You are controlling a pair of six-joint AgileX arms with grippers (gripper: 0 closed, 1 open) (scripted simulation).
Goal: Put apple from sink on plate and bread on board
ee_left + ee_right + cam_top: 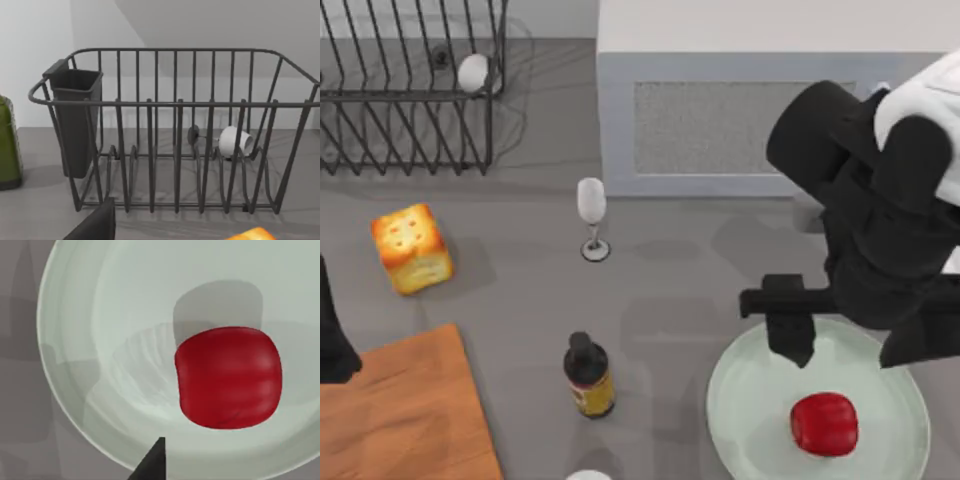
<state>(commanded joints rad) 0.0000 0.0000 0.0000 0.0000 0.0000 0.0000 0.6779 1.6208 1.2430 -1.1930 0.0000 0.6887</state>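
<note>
While the glossy red apple [824, 423] sits on our round mint-green plate [740, 400], our right gripper [790, 335] hovers over the rim, fingers parted, holding nothing; the golden bread cube [411, 248] lies beside the wooden board [400, 410]; we cannot tell our left gripper's [332, 345] jaw state.

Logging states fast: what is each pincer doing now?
Left pincer: at the table's left edge, cannot be told.
Right pincer: above the plate, cannot be told.

My right arm reaches in from the right edge, gripper [790, 340] pointing down; left arm [334, 340] parked at left edge.
</note>
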